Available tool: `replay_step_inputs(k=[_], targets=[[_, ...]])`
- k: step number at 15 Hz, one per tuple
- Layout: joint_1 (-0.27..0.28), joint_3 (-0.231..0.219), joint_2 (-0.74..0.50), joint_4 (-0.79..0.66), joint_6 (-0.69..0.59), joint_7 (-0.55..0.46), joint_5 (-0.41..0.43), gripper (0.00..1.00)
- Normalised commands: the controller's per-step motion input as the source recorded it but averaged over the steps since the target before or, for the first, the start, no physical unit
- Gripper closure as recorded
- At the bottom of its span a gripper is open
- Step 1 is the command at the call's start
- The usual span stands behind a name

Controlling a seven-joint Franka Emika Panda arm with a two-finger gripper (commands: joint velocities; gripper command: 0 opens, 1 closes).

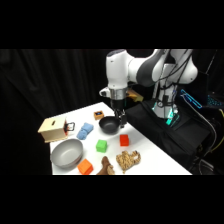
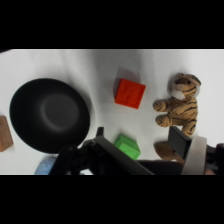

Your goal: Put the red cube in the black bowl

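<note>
Your red cube [image 2: 130, 93] is a small bright red block with flat faces and crisp edges, and it sits square on the white table [image 1: 155, 155], untouched. In the wrist view a faint raised or embossed pattern seems to mark its top face, but you cannot read it as writing. No brand, label or legible text shows on any object.

The cube lies well inside the table, toward the edge nearest the arm's base, with the black bowl [image 2: 49, 115] near it but apart. That bowl is round, glossy and dark, and nothing shows inside it. The green cube [image 1: 102, 145] lies close to the red one, toward the table's near edge, not touching.

A striped tiger toy [image 2: 179, 104] lies on the red cube's other side, near the table's near edge. Farther along you have the orange cube [image 1: 85, 167] beside the grey bowl [image 1: 66, 153], a blue cloth-like object [image 1: 84, 131], and a wooden box [image 1: 53, 129] at the far corner.

The gripper [image 1: 120, 121] hangs above the black bowl's rim, holding nothing. Its jaws stand fully open.
</note>
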Motion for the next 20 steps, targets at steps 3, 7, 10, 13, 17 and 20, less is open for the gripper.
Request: replay_step_inputs(k=[3,7,10,13,17,20], targets=[[0.031,0.021,-0.20,-0.38,0.41,0.18,0.105,0.00],[0.045,0.030,-0.05,-0.29,0.44,0.15,0.088,0.00],[0.044,0.004,0.12,-0.15,0.48,0.12,0.025,0.00],[0.075,-0.032,0.20,-0.05,0.45,0.14,-0.021,0.00],[0.162,-0.127,0.24,0.01,0.36,0.23,-0.095,0.00],[0.288,-0.254,0.25,0.06,0.28,0.30,-0.154,0.00]])
